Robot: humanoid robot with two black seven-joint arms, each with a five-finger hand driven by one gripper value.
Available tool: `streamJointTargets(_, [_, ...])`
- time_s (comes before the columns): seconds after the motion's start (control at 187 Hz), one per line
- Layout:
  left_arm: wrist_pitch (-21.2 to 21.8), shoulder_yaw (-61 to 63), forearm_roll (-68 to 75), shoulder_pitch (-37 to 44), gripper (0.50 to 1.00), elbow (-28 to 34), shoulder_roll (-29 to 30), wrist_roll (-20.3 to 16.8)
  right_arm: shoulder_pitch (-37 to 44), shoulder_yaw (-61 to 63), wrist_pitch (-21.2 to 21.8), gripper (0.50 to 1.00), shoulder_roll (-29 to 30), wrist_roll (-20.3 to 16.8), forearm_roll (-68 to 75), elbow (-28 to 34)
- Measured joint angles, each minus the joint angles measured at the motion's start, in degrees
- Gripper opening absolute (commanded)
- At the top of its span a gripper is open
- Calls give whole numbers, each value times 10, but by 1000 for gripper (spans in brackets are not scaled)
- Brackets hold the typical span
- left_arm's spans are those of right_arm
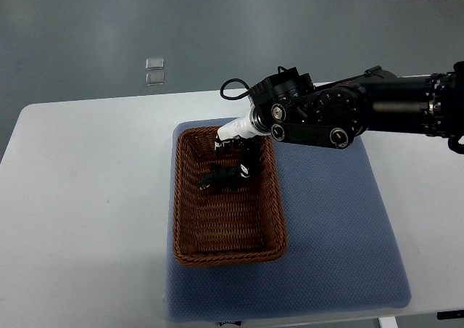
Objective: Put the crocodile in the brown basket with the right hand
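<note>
The right hand (235, 148) is held low inside the far end of the basket (176, 197), near the middle of that end, with the arm reaching in across the basket's right rim. Its state cannot be told: hand and toy are both dark and merge where they meet, so a clamped hold and a released one look alike. The crocodile (220, 178) is seen within the basket, in the far half, resting on or just above the woven floor and touching or nearly touching the hand's underside. The basket itself is set on the left part of a blue mat (333, 226), which is spread over a white table (87, 197).

The placing step is judged to be in hand, and close to done, since the toy is already inside the walls. The next move is judged to call for a full release, if one is not yet made, and then a straight lift clear of the rim, so that neither toy nor basket is dragged.
</note>
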Motion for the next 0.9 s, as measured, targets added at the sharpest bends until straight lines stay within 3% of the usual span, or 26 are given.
streamJointTargets(0.171, [0,0,0,0,1000,0,0,0,9,90,0,874,-27,2,2,-1])
streamJointTargets(0.461, [0,1,0,0,1000,0,0,0,-69,274,-29,874,-161,29,7,-1])
streamJointTargets(0.681, [0,1,0,0,1000,0,0,0,-221,464,-88,874,-214,59,15,-2])
streamJointTargets(0.9, [0,1,0,0,1000,-1,0,0,-416,754,-123,876,-167,88,51,-7])
